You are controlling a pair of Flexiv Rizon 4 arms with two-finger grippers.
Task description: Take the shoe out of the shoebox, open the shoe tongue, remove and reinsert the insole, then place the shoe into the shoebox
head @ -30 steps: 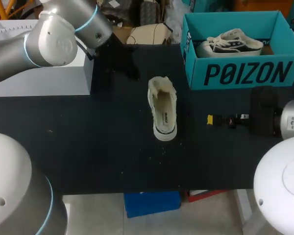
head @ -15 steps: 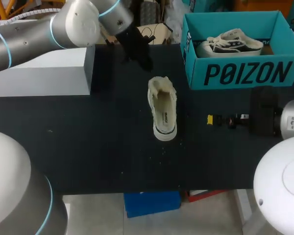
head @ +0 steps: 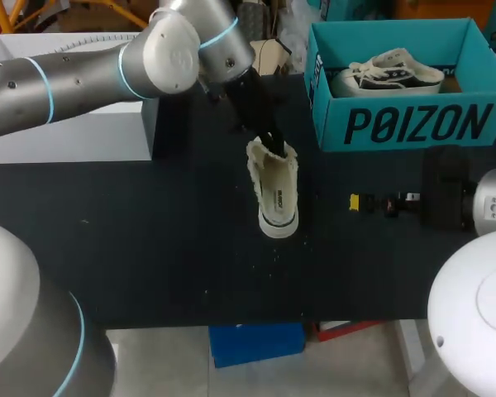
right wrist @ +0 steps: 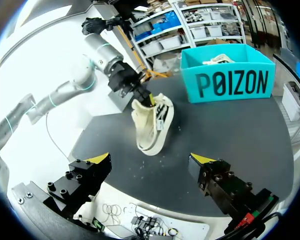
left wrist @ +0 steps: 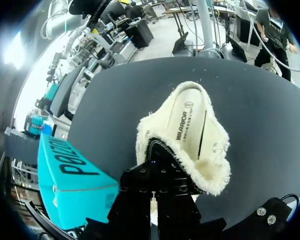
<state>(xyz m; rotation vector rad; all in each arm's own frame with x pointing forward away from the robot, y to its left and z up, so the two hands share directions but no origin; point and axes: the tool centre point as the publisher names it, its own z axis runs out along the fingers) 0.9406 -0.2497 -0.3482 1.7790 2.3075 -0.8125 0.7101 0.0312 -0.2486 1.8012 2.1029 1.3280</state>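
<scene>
Head view, cream shoe, mouth gaping, left gripper at its far end, closure unclear, right gripper spread.

Large dark lettering on the side of the shoebox; small print on the insole.

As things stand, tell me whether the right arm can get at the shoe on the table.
Probably yes. The right gripper is open with bare table between it and the shoe; the left gripper occupies only the end nearer the box.
</scene>
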